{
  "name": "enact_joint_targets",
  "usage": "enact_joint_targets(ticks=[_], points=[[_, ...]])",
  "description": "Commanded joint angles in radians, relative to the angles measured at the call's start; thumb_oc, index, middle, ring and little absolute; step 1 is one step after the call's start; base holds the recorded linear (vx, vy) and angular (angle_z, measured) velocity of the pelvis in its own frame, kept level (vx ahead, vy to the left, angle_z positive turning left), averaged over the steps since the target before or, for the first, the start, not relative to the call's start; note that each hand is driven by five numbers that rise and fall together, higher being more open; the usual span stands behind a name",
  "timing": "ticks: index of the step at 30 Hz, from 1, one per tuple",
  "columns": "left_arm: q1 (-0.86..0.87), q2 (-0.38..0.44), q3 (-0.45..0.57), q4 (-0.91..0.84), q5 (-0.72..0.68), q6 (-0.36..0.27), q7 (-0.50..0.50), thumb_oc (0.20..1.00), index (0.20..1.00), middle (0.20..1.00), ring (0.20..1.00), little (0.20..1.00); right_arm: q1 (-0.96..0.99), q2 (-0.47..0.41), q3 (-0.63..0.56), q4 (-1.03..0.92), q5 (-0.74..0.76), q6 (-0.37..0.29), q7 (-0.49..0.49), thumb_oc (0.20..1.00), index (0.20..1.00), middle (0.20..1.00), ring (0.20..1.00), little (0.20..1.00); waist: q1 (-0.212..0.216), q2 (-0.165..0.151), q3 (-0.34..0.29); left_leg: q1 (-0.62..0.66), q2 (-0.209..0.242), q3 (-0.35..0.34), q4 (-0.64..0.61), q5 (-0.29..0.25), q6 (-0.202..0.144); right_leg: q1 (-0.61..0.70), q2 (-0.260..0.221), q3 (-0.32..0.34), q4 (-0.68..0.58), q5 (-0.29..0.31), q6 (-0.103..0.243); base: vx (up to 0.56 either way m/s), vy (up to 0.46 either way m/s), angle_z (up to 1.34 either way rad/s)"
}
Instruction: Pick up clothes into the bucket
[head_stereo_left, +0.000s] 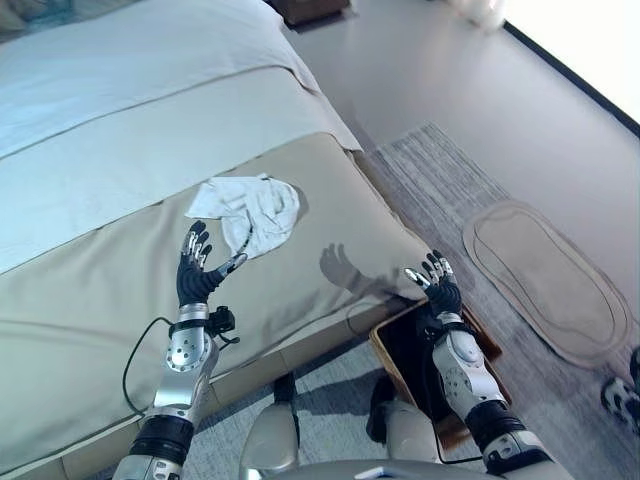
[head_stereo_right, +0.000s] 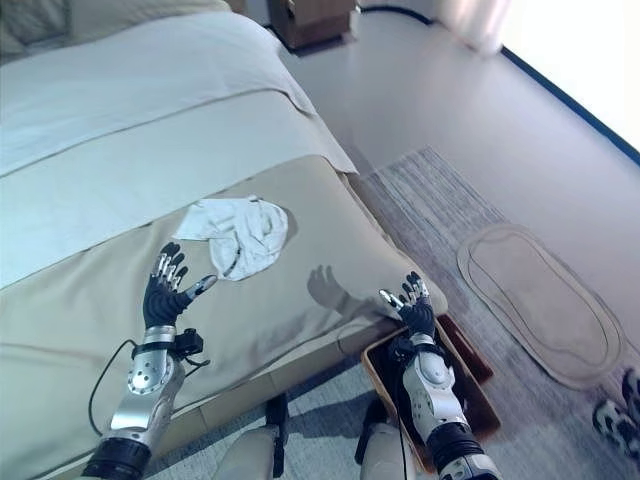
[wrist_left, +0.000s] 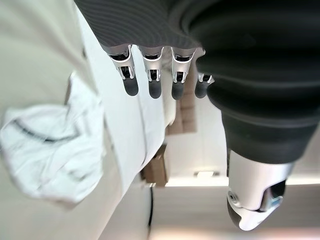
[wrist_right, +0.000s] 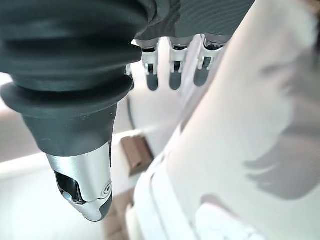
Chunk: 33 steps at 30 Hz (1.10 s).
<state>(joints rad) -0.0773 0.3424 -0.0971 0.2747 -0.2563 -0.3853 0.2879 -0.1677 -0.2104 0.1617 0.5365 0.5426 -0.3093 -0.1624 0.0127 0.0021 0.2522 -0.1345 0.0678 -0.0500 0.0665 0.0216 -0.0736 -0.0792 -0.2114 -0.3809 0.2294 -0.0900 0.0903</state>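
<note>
White crumpled cloth garment with a dark trim line, lying on the beige cover of the bed, toward the bed's foot-end corner. Just short of the garment, on the side nearer the robot: left robot hand, raised above the cover on a roughly level forearm, fingers spread and straight, thumb pointed toward the cloth, holding nothing and not touching it. Well apart from the garment, past the bed's corner edge: right robot hand, likewise lifted with fingers straight and fanned, empty, hovering over a dark wooden-rimmed bucket on the floor against the bed's side. Beyond the bucket, away from the bed: striped grey rug and an oval beige mat on it.

From the left wrist: same garment seen past straight dark-tipped fingers, plus a brown box on the floor past the bed's far end. From the right wrist: straight fingers over the bed's pale edge, hand shadow on the cover.
</note>
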Motion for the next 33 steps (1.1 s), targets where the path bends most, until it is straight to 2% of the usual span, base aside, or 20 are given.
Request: enact_joint_targets(ticks=[1, 3, 5, 7, 15, 16, 17, 18, 19, 20, 21, 22, 23, 24, 25, 26, 29, 30, 31, 33], points=[[-0.047, 0.035, -0.024, -0.003, 0.05, -0.038, -0.001, 1.0, 1.0, 1.0, 1.0, 1.0, -0.005, -0.028, -0.042, -0.059, -0.028, -0.051, -0.017, 1.0, 1.0, 1.0, 1.0, 1.0, -0.005, -0.033, -0.047, -0.007, 0.023, 0.063, 0.086, -0.033, -0.017, 0.067, -0.092, 0.022, -0.099, 0.118, 0.088, 0.16, 0.132, 1.0], [-0.045, 0.035, -0.022, -0.001, 0.053, -0.034, -0.003, 1.0, 1.0, 1.0, 1.0, 1.0, -0.005, -0.033, -0.052, -0.061, -0.044, -0.045, -0.022, 1.0, 1.0, 1.0, 1.0, 1.0, -0.007, -0.035, -0.058, 0.004, 0.017, 0.066, 0.08, -0.039, -0.01, 0.07, -0.101, 0.024, -0.092, 0.12, 0.092, 0.1, 0.093, 0.51], [-0.037, 0.044, -0.013, 0.003, 0.083, -0.025, -0.004, 1.0, 1.0, 1.0, 1.0, 1.0, -0.004, -0.028, -0.077, -0.053, -0.044, -0.038, -0.025, 1.0, 1.0, 1.0, 1.0, 1.0, -0.006, -0.045, -0.075, 0.035, -0.007, 0.077, 0.069, -0.058, 0.017, 0.081, -0.124, 0.046, -0.075, 0.138, 0.107, 0.12, 0.182, 0.13], [-0.031, 0.046, -0.01, 0.004, 0.09, -0.022, -0.005, 1.0, 1.0, 1.0, 1.0, 1.0, 0.0, -0.023, -0.081, -0.048, -0.043, -0.038, -0.024, 1.0, 1.0, 1.0, 1.0, 1.0, -0.003, -0.05, -0.078, 0.045, -0.013, 0.083, 0.062, -0.062, 0.022, 0.085, -0.128, 0.053, -0.076, 0.14, 0.111, 0.07, 0.13, 0.03], [-0.019, 0.071, -0.003, 0.011, 0.188, 0.008, 0.0, 1.0, 1.0, 1.0, 1.0, 1.0, 0.033, -0.004, -0.112, -0.008, -0.056, -0.021, -0.023, 1.0, 1.0, 1.0, 1.0, 1.0, -0.004, -0.087, -0.124, 0.109, -0.073, 0.113, -0.008, -0.08, 0.066, 0.086, -0.179, 0.087, -0.076, 0.229, 0.154, 0.08, 0.145, -0.1], [-0.035, 0.076, -0.013, 0.014, 0.227, 0.022, 0.004, 1.0, 1.0, 1.0, 1.0, 1.0, 0.052, -0.006, -0.118, -0.008, -0.059, -0.019, -0.023, 1.0, 1.0, 1.0, 1.0, 1.0, -0.015, -0.092, -0.128, 0.126, -0.1, 0.107, -0.007, -0.091, 0.087, 0.078, -0.21, 0.12, -0.014, 0.283, 0.151, 0.07, 0.129, -0.07], [-0.035, 0.076, -0.013, 0.014, 0.228, 0.023, 0.005, 1.0, 1.0, 1.0, 1.0, 1.0, 0.053, -0.006, -0.118, -0.009, -0.059, -0.019, -0.023, 1.0, 1.0, 1.0, 1.0, 1.0, -0.014, -0.093, -0.128, 0.127, -0.102, 0.108, -0.007, -0.091, 0.088, 0.076, -0.212, 0.123, -0.011, 0.282, 0.152, 0.14, 0.26, 0.01], [-0.055, 0.084, -0.025, 0.013, 0.263, 0.039, 0.004, 1.0, 1.0, 1.0, 1.0, 1.0, 0.07, -0.011, -0.124, -0.025, -0.059, -0.02, -0.025, 1.0, 1.0, 1.0, 1.0, 1.0, -0.033, -0.09, -0.116, 0.153, -0.125, 0.089, -0.003, -0.103, 0.113, 0.056, -0.218, 0.192, 0.081, 0.328, 0.135, 0.06, 0.141, 0.1], [-0.056, 0.084, -0.026, 0.013, 0.264, 0.039, 0.004, 1.0, 1.0, 1.0, 1.0, 1.0, 0.07, -0.011, -0.125, -0.026, -0.059, -0.019, -0.025, 1.0, 1.0, 1.0, 1.0, 1.0, -0.032, -0.09, -0.117, 0.149, -0.127, 0.091, -0.004, -0.099, 0.114, 0.052, -0.219, 0.193, 0.079, 0.332, 0.135, 0.08, 0.228, 0.37], [-0.077, 0.094, -0.033, 0.019, 0.292, 0.045, 0.003, 1.0, 1.0, 1.0, 1.0, 1.0, 0.078, -0.008, -0.123, -0.035, -0.061, -0.019, -0.021, 1.0, 1.0, 1.0, 1.0, 1.0, -0.052, -0.079, -0.105, 0.16, -0.124, 0.077, -0.002, -0.1, 0.129, 0.009, -0.179, 0.262, 0.155, 0.32, 0.107, 0.01, 0.091, 0.42], [-0.077, 0.093, -0.033, 0.02, 0.293, 0.044, 0.003, 1.0, 1.0, 1.0, 1.0, 1.0, 0.078, -0.008, -0.123, -0.035, -0.061, -0.019, -0.021, 1.0, 1.0, 1.0, 1.0, 1.0, -0.05, -0.079, -0.105, 0.16, -0.123, 0.079, -0.002, -0.101, 0.129, 0.004, -0.179, 0.266, 0.161, 0.317, 0.106, 0.03, 0.105, 0.44], [-0.086, 0.097, -0.04, 0.024, 0.303, 0.046, 0.003, 1.0, 1.0, 1.0, 1.0, 1.0, 0.082, -0.009, -0.123, -0.033, -0.058, -0.021, -0.019, 1.0, 1.0, 1.0, 1.0, 1.0, -0.059, -0.075, -0.101, 0.162, -0.121, 0.071, 0.0, -0.101, 0.132, -0.016, -0.141, 0.302, 0.18, 0.289, 0.095, 0.06, 0.034, 0.13], [-0.104, 0.099, -0.047, 0.038, 0.309, 0.05, 0.006, 1.0, 1.0, 1.0, 1.0, 1.0, 0.095, -0.01, -0.123, -0.039, -0.047, -0.025, -0.011, 1.0, 1.0, 1.0, 1.0, 1.0, -0.076, -0.074, -0.104, 0.166, -0.116, 0.064, -0.008, -0.1, 0.133, -0.044, -0.075, 0.33, 0.148, 0.219, 0.08, 0.07, 0.034, 0.11], [-0.105, 0.098, -0.048, 0.038, 0.309, 0.05, 0.007, 1.0, 1.0, 1.0, 1.0, 1.0, 0.096, -0.01, -0.123, -0.039, -0.047, -0.025, -0.01, 1.0, 1.0, 1.0, 1.0, 1.0, -0.076, -0.073, -0.105, 0.167, -0.114, 0.064, -0.008, -0.101, 0.132, -0.044, -0.074, 0.329, 0.149, 0.217, 0.079, 0.09, 0.01, 0.07], [-0.114, 0.1, -0.047, 0.044, 0.313, 0.048, 0.011, 1.0, 1.0, 1.0, 1.0, 1.0, 0.104, -0.01, -0.125, -0.05, -0.042, -0.026, -0.004, 1.0, 1.0, 1.0, 1.0, 1.0, -0.084, -0.074, -0.105, 0.167, -0.11, 0.063, -0.013, -0.099, 0.131, -0.055, -0.048, 0.324, 0.119, 0.187, 0.075, 0.07, -0.034, 0.21], [-0.132, 0.11, -0.043, 0.047, 0.33, 0.048, 0.02, 1.0, 1.0, 1.0, 1.0, 1.0, 0.126, -0.013, -0.133, -0.068, -0.032, -0.029, 0.011, 1.0, 1.0, 1.0, 1.0, 1.0, -0.103, -0.079, -0.095, 0.163, -0.109, 0.052, -0.018, -0.099, 0.124, -0.085, 0.01, 0.332, 0.049, 0.14, 0.077, 0.07, -0.033, 0.05], [-0.153, 0.119, -0.044, 0.049, 0.335, 0.046, 0.034, 1.0, 1.0, 1.0, 1.0, 1.0, 0.141, -0.014, -0.136, -0.09, -0.026, -0.037, 0.014, 1.0, 1.0, 1.0, 1.0, 1.0, -0.112, -0.093, -0.079, 0.141, -0.11, 0.044, -0.003, -0.106, 0.114, -0.098, 0.03, 0.32, -0.019, 0.145, 0.08, 0.02, -0.062, 0.12], [-0.158, 0.121, -0.04, 0.046, 0.344, 0.042, 0.04, 1.0, 1.0, 1.0, 1.0, 1.0, 0.154, -0.011, -0.14, -0.094, -0.02, -0.041, 0.015, 1.0, 1.0, 1.0, 1.0, 1.0, -0.11, -0.102, -0.076, 0.125, -0.114, 0.048, 0.005, -0.11, 0.109, -0.084, 0.022, 0.306, -0.056, 0.144, 0.085, -0.14, -0.139, 0.48], [-0.184, 0.121, -0.04, 0.048, 0.336, 0.033, 0.071, 1.0, 1.0, 1.0, 1.0, 1.0, 0.141, -0.016, -0.136, -0.101, -0.008, -0.054, 0.008, 1.0, 1.0, 1.0, 1.0, 1.0, -0.113, -0.114, -0.049, 0.063, -0.104, 0.059, 0.016, -0.101, 0.097, -0.097, 0.034, 0.311, -0.117, 0.17, 0.085, -0.14, -0.112, 0.38], [-0.215, 0.123, -0.042, 0.05, 0.323, 0.027, 0.09, 1.0, 1.0, 1.0, 1.0, 1.0, 0.12, -0.021, -0.133, -0.103, -0.001, -0.063, 0.001, 1.0, 1.0, 1.0, 1.0, 1.0, -0.113, -0.114, -0.031, 0.008, -0.092, 0.066, 0.034, -0.092, 0.09, -0.131, 0.036, 0.309, -0.133, 0.189, 0.084, -0.26, -0.111, 0.13]])
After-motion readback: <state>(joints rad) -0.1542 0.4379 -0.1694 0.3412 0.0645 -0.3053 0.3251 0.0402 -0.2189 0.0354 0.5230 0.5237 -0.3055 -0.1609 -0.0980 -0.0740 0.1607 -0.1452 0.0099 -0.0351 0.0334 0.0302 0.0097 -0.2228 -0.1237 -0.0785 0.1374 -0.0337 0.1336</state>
